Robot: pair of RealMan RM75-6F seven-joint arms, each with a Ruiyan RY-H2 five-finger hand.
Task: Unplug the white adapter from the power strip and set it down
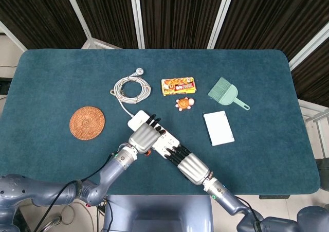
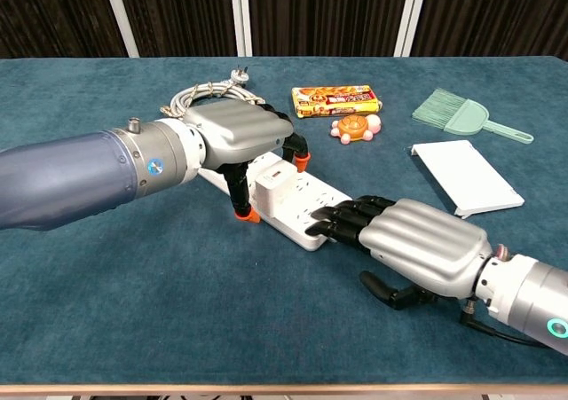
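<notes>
On the teal counter (image 2: 106, 329) my left robot hand (image 2: 235, 134) pinches the white adapter (image 2: 273, 180), seated mid-strip (image 2: 297, 207). My right robot hand (image 2: 417, 245) presses flat on the strip's near end, holding nothing. I judge the grasp step in hand; next, a straight upward pull.

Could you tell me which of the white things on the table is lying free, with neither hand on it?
The white flat box right of the hands, below the green dustpan. The power strip has both hands on it, and the white adapter sits plugged in under the left hand.
</notes>
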